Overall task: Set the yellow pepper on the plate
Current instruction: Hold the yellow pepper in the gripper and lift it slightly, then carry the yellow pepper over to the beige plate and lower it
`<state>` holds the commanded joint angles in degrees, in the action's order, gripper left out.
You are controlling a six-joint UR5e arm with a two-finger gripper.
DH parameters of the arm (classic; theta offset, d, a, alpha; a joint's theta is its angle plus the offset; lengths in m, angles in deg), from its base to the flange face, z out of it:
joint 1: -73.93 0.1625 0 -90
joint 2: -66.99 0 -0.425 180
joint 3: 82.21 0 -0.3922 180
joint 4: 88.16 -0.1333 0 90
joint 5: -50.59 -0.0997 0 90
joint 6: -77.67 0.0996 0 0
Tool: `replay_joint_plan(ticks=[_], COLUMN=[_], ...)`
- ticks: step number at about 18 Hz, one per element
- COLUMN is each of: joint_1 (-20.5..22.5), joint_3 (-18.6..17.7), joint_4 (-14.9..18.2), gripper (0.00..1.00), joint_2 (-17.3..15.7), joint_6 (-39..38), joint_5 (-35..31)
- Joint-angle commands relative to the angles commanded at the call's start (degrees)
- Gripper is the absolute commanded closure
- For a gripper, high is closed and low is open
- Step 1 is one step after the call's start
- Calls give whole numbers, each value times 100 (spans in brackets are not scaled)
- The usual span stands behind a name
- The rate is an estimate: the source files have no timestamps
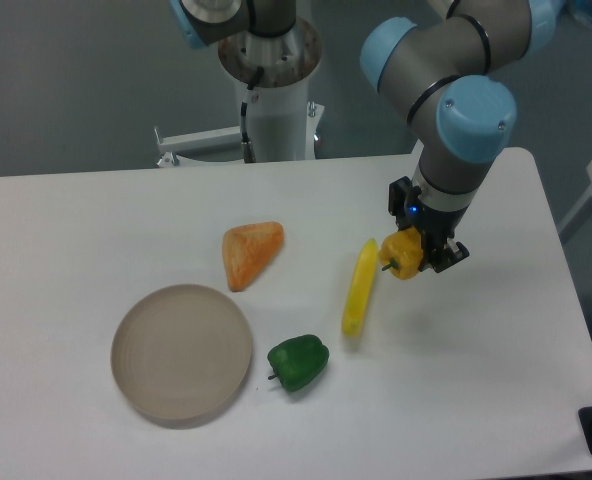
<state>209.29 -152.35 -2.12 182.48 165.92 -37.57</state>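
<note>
- Black two-finger end effector (423, 256) closed on small blocky yellow pepper (402, 255), apparently lifted off white counter (476, 380).
- Round beige plate (181, 351) well apart.

The gripper (419, 252) clasps the yellow pepper (401, 256) just right of the long yellow pod (358, 287), well apart from the plate (181, 351) lying far to the pod's left on the counter (76, 240).

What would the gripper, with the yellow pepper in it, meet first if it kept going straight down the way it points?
Most likely the bare white table. The gripper points downward, shut on the yellow pepper; nothing seems to lie beneath it, though its height is unclear.
</note>
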Motion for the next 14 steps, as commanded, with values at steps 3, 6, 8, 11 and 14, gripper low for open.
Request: replay_joint_plan(ticks=[3, 6, 8, 11, 14], joint_1=[-210, -675, -1053, -1423, -1643], joint_3=[-70, -211, -421, -676, -747], joint_4=[-9, -262, -570, -922, -1002], gripper=[77, 77, 77, 77, 77], joint_2=[9, 0, 0, 17, 35], joint_6=[-378, -939, -1501, -1968, -2478], joint_5=[220, 238, 238, 238, 255])
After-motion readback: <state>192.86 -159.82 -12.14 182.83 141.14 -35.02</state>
